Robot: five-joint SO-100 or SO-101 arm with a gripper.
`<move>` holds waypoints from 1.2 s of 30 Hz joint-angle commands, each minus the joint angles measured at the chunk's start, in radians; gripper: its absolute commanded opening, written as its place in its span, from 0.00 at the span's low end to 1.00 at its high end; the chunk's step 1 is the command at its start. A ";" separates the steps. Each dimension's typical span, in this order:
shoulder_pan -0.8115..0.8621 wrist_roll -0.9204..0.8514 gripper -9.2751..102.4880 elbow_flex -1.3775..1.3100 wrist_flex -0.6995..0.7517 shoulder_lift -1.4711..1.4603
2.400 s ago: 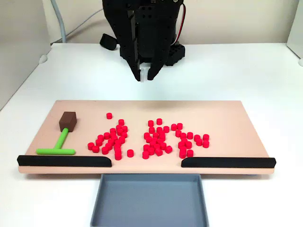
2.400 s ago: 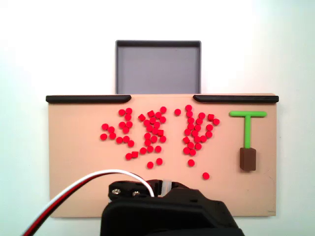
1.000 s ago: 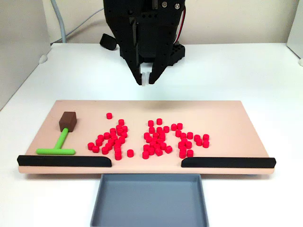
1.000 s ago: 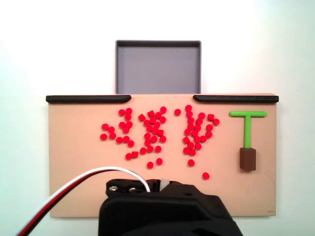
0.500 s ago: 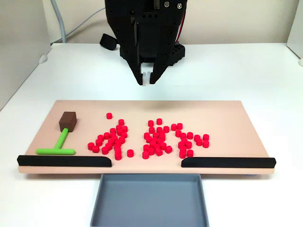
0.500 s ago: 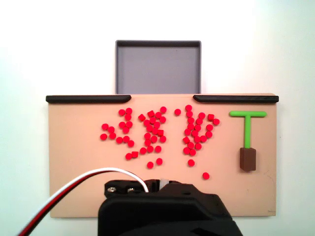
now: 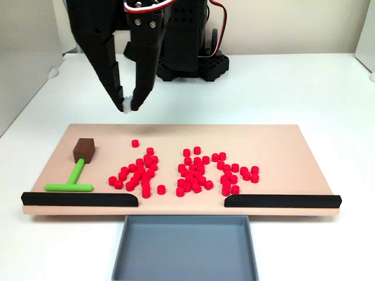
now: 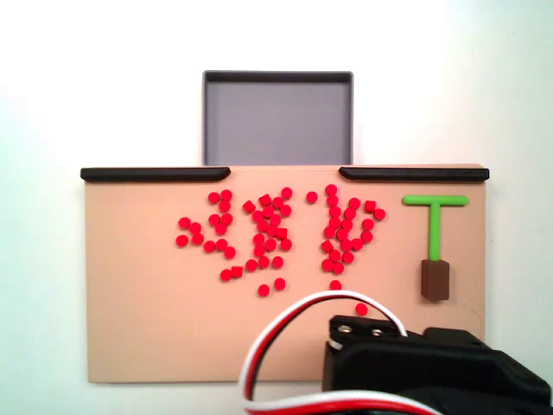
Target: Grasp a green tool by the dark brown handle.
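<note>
The green tool lies flat on the tan board (image 7: 281, 146), at its left end in a fixed view and its right end in the other. Its thin stem (image 7: 76, 172) (image 8: 436, 229) joins a crossbar (image 7: 69, 188) (image 8: 435, 201) beside a black rail. The dark brown handle (image 7: 84, 149) (image 8: 435, 278) is the block at the stem's other end. My gripper (image 7: 129, 107) hangs above the board's far edge, up and to the right of the handle, with its tips together and nothing between them. From above, the arm's black body (image 8: 432, 372) hides the fingers.
Several small red cylinders (image 7: 187, 170) (image 8: 272, 229) are scattered over the board's middle. Two black rails (image 7: 79, 199) (image 7: 281, 201) edge the board, with a gap between them. A grey tray (image 7: 184, 249) (image 8: 276, 117) sits outside that gap. White table surrounds the board.
The arm has swung from the board's middle toward the tool's end, leftward in the front view and rightward from above. The tool and the cylinders have not moved.
</note>
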 commanded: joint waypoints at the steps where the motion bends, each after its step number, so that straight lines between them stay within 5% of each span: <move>1: 0.038 -0.032 0.08 -0.031 -0.012 0.006; 27: 0.146 -0.219 0.09 -0.172 -0.087 -0.138; 36: 0.163 -0.239 0.24 -0.172 -0.114 -0.158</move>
